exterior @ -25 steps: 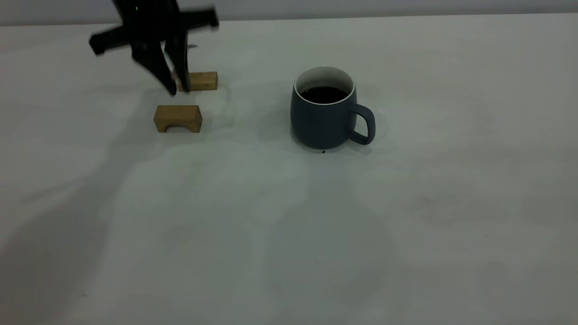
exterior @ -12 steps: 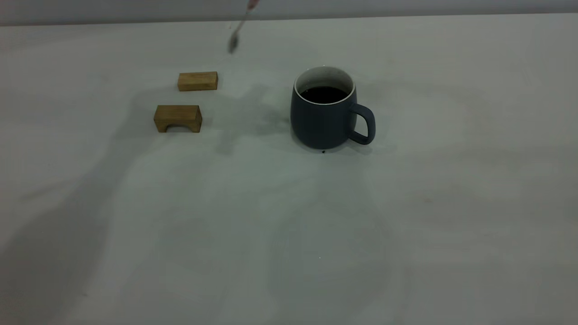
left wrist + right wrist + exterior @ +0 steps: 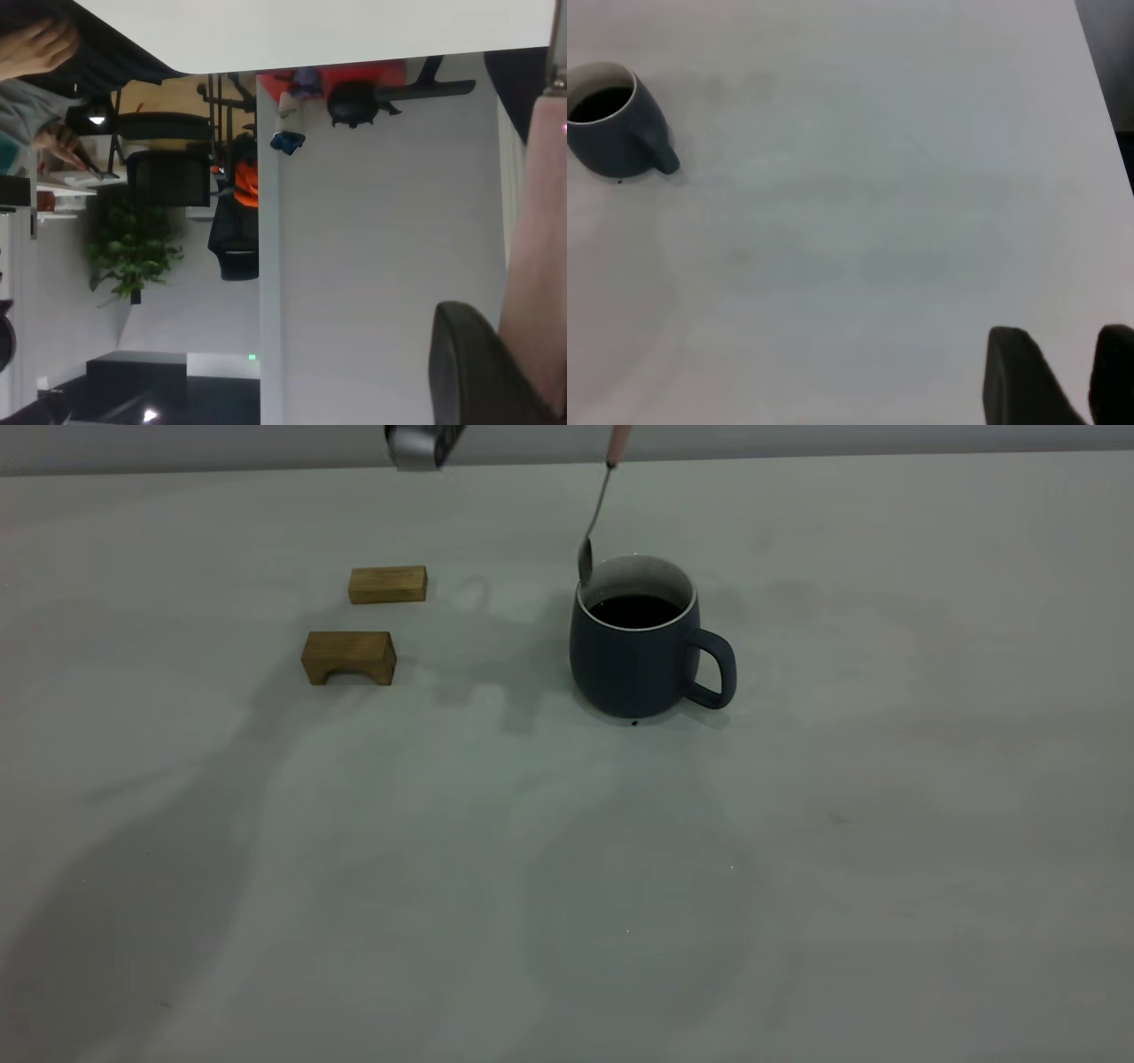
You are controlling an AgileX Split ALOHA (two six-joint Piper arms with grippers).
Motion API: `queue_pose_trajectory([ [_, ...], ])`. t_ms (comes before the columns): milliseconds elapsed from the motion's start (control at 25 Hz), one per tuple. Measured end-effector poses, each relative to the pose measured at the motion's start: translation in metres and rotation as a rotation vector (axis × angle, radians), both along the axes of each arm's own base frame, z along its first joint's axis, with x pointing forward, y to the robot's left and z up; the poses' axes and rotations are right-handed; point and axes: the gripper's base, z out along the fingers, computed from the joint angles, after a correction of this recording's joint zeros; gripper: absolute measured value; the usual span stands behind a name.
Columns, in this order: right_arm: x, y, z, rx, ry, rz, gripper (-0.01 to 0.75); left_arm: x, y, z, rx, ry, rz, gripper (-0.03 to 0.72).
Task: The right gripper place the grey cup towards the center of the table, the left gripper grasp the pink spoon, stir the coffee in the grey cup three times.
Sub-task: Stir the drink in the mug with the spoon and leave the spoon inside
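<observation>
A plain wooden block (image 3: 387, 584) lies flat. Just in front of it, a little to its left, stands an arch-shaped wooden block (image 3: 348, 657), the two apart.

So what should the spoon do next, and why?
Probably go down and a little toward the cup's middle. The pink spoon hangs from above with its bowl just at the far left rim of the grey cup, not yet in the coffee. It must dip in before any stirring.
</observation>
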Motion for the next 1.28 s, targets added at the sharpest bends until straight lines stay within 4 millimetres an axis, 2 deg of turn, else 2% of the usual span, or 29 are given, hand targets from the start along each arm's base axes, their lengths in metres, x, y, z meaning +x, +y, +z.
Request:
queue_pose_trajectory([
  [440, 0.0, 0.0, 0.0, 0.0, 0.0, 0.0, 0.238, -0.006, -0.012, -0.049, -0.027, -0.035, -0.08, 0.158],
  [680, 0.0, 0.0, 0.0, 0.0, 0.0, 0.0, 0.238, -0.002, -0.013, -0.056, -0.041, -0.18, -0.098, 0.158],
  [840, 0.0, 0.0, 0.0, 0.0, 0.0, 0.0, 0.238, 0.0, -0.014, -0.055, -0.061, -0.206, -0.089, 0.158],
  [1000, 0.0, 0.0, 0.0, 0.0, 0.0, 0.0, 0.238, 0.0, -0.017, -0.056, -0.134, -0.16, -0.059, 0.158],
  [1120, 0.0, 0.0, 0.0, 0.0, 0.0, 0.0, 0.238, -0.001, -0.018, -0.065, -0.185, -0.088, -0.026, 0.158],
  [1280, 0.0, 0.0, 0.0, 0.0, 0.0, 0.0, 0.238, -0.002, -0.018, -0.075, -0.15, 0.071, 0.028, 0.158],
])
